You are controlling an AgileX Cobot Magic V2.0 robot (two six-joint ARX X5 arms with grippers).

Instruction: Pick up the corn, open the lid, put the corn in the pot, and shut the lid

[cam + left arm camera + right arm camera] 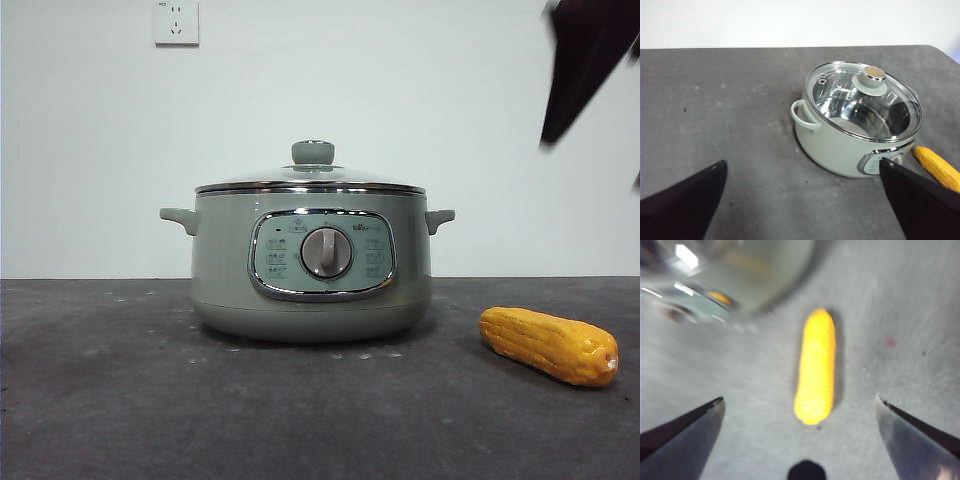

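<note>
corn [815, 367] lies between open right gripper [800, 405] jaws, also seen from front.

the left claw [800, 200] hangs wide apart above the grey table [730, 110]. the lid [865, 102] sits on the pot [840, 145]. the corn [937, 167] lies just beside the pot, partly hidden by one jaw.

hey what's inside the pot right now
Through the clear lid the pot shows only its shiny steel inner wall and floor; no food is visible. The corn lies outside on the table. The lid's knob hides a small patch.
</note>
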